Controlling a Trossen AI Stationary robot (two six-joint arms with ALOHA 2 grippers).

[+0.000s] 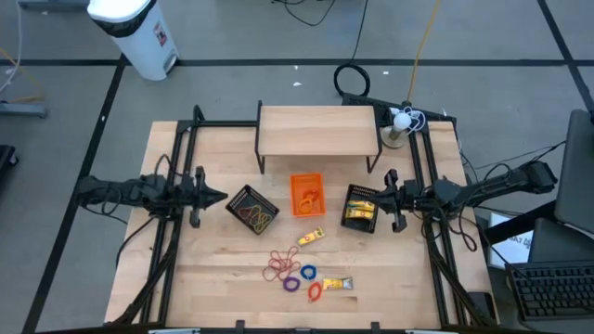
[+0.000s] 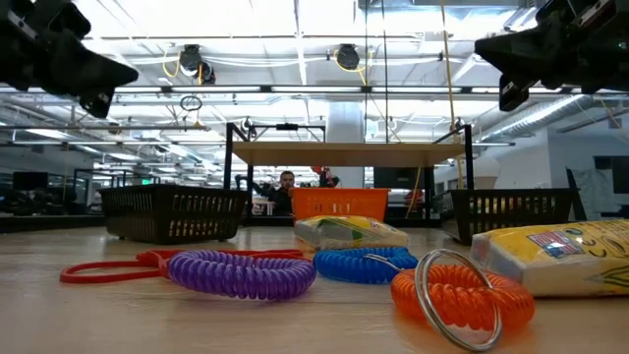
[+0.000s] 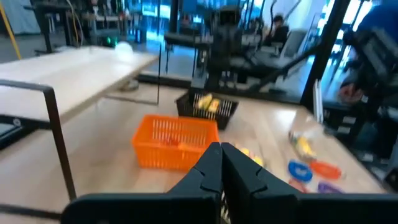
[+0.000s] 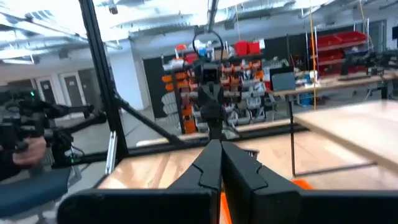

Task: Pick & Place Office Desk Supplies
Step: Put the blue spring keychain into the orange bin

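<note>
Both grippers closed, empty: left gripper (image 1: 224,197) just beside left mesh tray (image 1: 252,209), right gripper (image 1: 378,197) by right mesh tray (image 1: 362,208). Loose on table (image 1: 186,278): three coil rings — purple (image 2: 241,272), blue (image 2: 366,264), orange (image 2: 462,295) — two yellow packets (image 1: 311,237), rubber bands (image 1: 280,265). One orange tray (image 1: 307,194) sits between the mesh trays.

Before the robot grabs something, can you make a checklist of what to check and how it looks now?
1. Left claw open and ready to grab: not ok, it is shut, holding nothing.
2. Right claw open: not ok, shut too.
3. Loose things in plain sight: ok, purple ring, blue ring and orange ring lie bare on the table.
4. Orange tray upright: ok.
5. Both claws clear of the table: ok, both hang high.
</note>
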